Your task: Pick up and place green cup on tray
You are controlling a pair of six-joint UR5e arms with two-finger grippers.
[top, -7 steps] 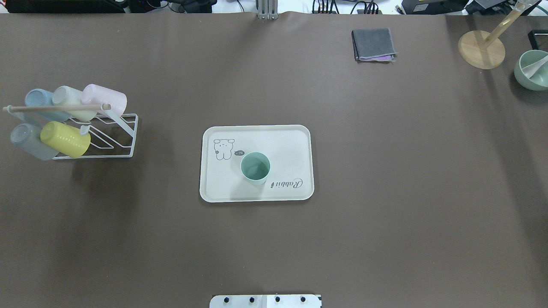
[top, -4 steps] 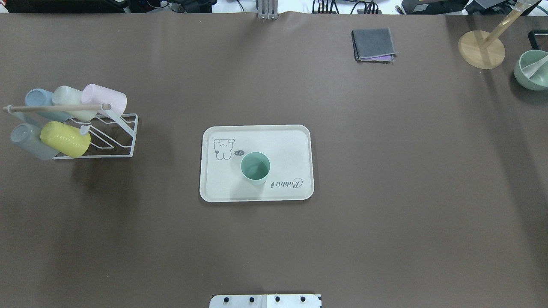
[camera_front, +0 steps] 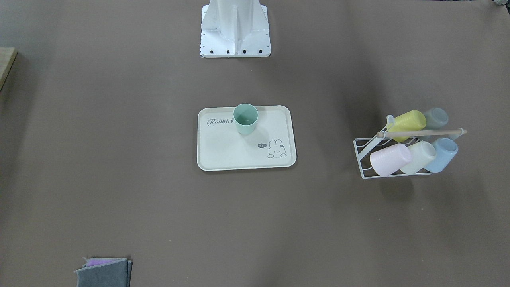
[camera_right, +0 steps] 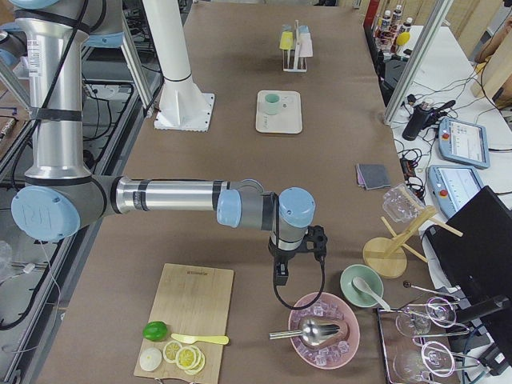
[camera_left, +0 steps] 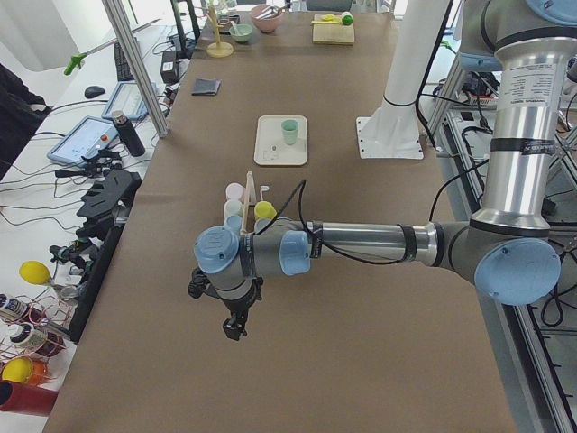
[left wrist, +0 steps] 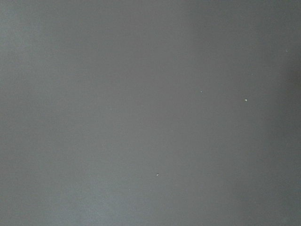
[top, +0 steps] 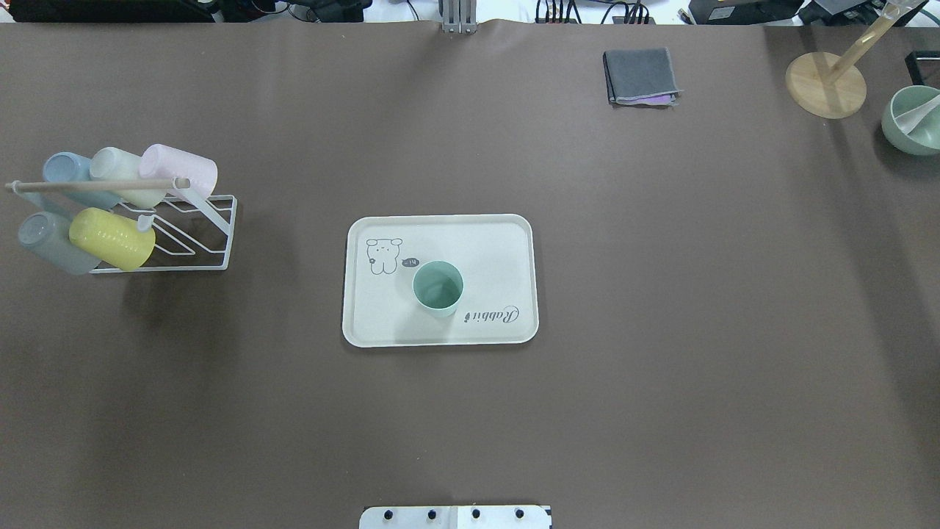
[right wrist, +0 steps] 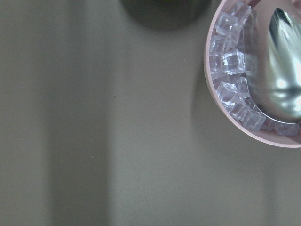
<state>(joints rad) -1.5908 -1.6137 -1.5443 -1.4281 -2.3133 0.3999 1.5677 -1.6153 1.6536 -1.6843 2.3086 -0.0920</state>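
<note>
The green cup (top: 438,289) stands upright on the cream tray (top: 499,250) at the table's middle, next to the "Rabbit" lettering; in the front-facing view the green cup (camera_front: 245,118) sits near the rim of the tray (camera_front: 223,147) on the robot's side. Nothing touches it. My left gripper (camera_left: 236,329) hangs over bare table far toward the left end, seen only from the side, and I cannot tell whether it is open or shut. My right gripper (camera_right: 282,280) hangs near the right end beside a pink bowl, its state equally unclear.
A white wire rack (top: 209,242) with several pastel cups stands at the left. A folded grey cloth (top: 640,76), a wooden stand (top: 826,84) and a green bowl (top: 913,121) sit at the far right. A pink bowl of ice (right wrist: 254,70) and a cutting board (camera_right: 192,312) lie near the right gripper.
</note>
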